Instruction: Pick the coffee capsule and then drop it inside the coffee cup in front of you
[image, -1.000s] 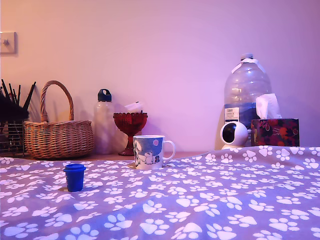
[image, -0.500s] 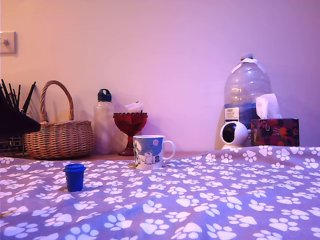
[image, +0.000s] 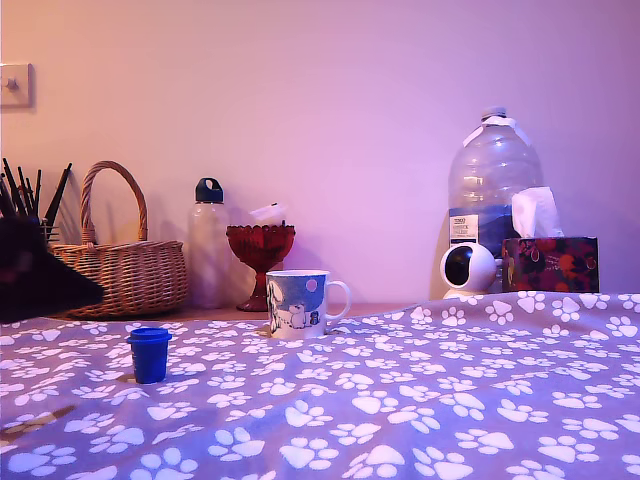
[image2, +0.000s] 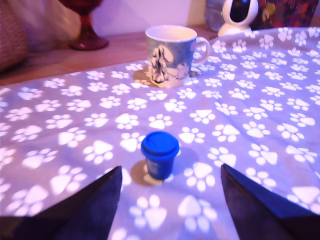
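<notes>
Approach step, nothing grasped yet. My gripper comes in from the exterior view's left edge, a dark shape in front of the woven wicker basket. Fingers spread wide, empty. In the wrist view the small dark blue plastic coffee capsule sits between them but ahead of the tips, not touching either.

Capsule stands upright, flanged rim up, on the purple cloth with white paw prints. The white ceramic coffee cup with blue cartoon print is well beyond it, to the exterior view's right, mouth up and looking empty, handle to the exterior view's right.

Next, as I judge it: advance until the capsule is inside the fingers, close on its tapered body, lift, carry over the cup rim, release. Risk: the light pod tips if one finger arrives first.

Room: cloth over a wooden surface, plain wall. Behind, left to right in the exterior view: basket, pale bottle with dark cap, red glass goblet, big clear water jug, round white camera, tissue box.
</notes>
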